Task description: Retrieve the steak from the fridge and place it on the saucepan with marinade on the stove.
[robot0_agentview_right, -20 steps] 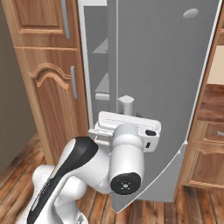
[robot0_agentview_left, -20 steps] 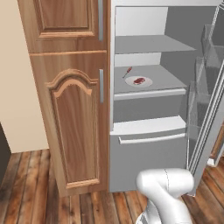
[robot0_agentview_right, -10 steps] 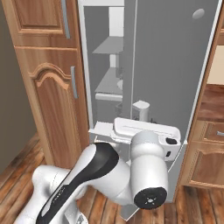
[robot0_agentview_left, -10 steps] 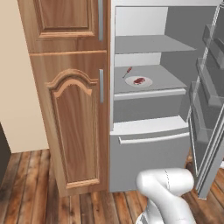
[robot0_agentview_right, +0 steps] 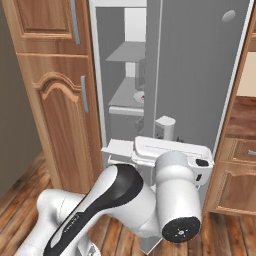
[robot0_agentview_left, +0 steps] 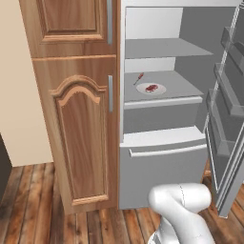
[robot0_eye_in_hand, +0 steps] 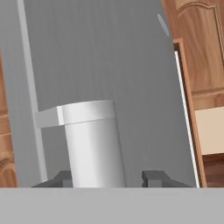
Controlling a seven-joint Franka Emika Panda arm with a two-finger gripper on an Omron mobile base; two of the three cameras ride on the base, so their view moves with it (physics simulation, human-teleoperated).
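Fridge door has swung wider than a second ago. Gripper fingers spread around its bar handle, not clamped. Steak untouched on the plate inside the fridge; fetching and saucepan placement remain.

Fridge door: the fridge door stands wider than a second ago; in the left base view its inner racks sit further toward the right edge of the frame, baring more of the grey interior.
Door in right base view: the grey panel has swung toward the right of the frame, and the gap at its left is broader, showing more shelf and the edge of the white plate.
Arm: the white wrist has dropped from mid-frame to lower right in the right base view.
Gripper: the gripper goes with the silver bar handle, which remains between its fingertips.
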